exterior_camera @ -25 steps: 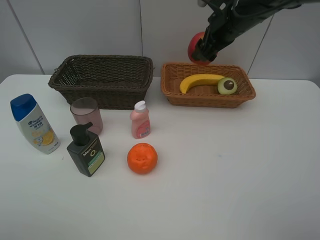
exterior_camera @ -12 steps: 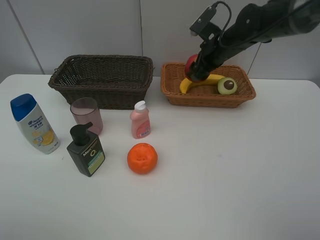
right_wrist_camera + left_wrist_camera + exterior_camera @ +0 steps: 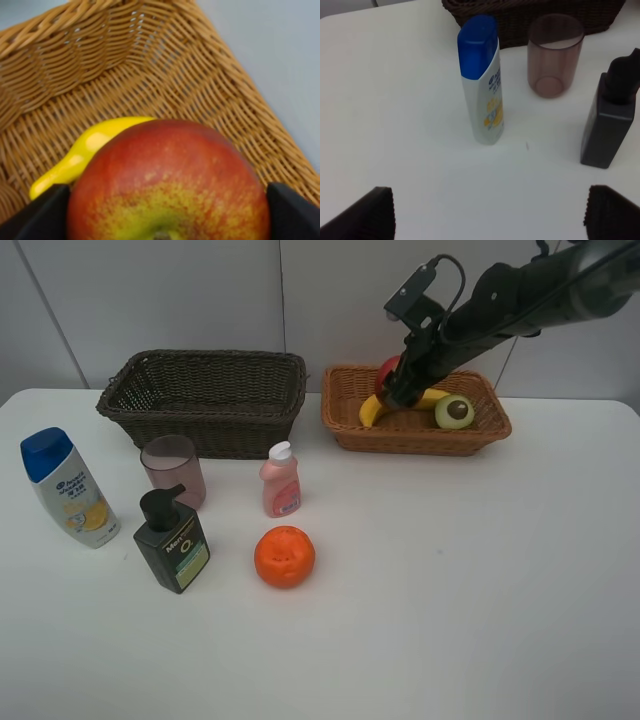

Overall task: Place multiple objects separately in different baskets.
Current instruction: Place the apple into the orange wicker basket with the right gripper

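Red apple [image 3: 165, 185]: right gripper [image 3: 397, 383] clamps it just above banana [image 3: 80, 155]; I fear it rolling off on release. Left gripper [image 3: 490, 215] gapes wide.

My right arm [image 3: 530, 288]: black all over, rounded tube links, slight sheen. Small black box [image 3: 414, 293] mounted at the wrist, with a thin black cable [image 3: 450, 258] looping off it in an arc. Left fingertips [image 3: 370, 215]: dark, matte, blunt, with fine ribbing along the edges. Right fingertips [image 3: 294, 211]: same dark matte finish, edges too blurred for detail.
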Available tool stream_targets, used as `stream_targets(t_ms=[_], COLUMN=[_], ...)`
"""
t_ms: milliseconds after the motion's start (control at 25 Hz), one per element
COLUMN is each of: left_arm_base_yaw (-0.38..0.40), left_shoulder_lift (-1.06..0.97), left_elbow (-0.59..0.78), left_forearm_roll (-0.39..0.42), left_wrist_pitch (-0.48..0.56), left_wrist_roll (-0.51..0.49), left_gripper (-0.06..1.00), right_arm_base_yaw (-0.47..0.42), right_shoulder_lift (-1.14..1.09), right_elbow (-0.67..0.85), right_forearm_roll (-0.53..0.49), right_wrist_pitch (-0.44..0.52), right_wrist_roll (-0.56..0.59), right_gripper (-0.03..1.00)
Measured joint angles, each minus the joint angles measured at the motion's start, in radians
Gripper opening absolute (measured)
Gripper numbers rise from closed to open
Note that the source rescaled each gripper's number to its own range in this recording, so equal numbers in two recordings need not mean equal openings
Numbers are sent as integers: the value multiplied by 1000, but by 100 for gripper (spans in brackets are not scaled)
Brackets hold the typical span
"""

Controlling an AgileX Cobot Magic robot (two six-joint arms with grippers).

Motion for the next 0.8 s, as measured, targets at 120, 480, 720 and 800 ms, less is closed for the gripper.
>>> stream_targets(t_ms=[120, 480, 720, 800], left_arm_base_yaw=[0, 0, 0, 0], left_shoulder_lift=[0, 0, 0, 0], left_elbow=[0, 0, 0, 0], left_forearm_roll=[0, 0, 0, 0], left_wrist_pitch=[0, 0, 0, 0], left_wrist_roll=[0, 0, 0, 0], left_gripper=[100, 100, 100, 100], right_arm_base_yaw=[0, 0, 0, 0], right_shoulder_lift=[0, 0, 0, 0], right_elbow=[0, 0, 0, -1], right_forearm_roll=[0, 19, 36, 65], right_wrist_pitch=[-3, 1, 16, 15], right_wrist_roll=[0, 0, 0, 0], right_gripper=[69, 69, 71, 83])
